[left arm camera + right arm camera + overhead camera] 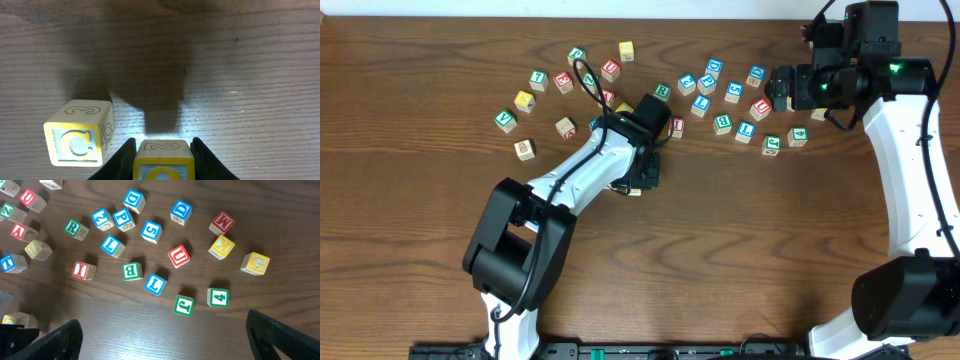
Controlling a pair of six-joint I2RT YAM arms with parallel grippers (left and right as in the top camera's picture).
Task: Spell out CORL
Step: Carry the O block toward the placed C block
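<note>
Progress: C (pixel 80 134) down; left gripper (pixel 163 146) clamped on yellow cube (pixel 162 161), likely O, near it. Last two letters unplaced — right gripper (pixel 162 330) wide apart over pile (pixel 132 271).

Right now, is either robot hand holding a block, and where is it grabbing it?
The left gripper pinches a yellow block by its two opposite sides. The right gripper is open and holds nothing.
</note>
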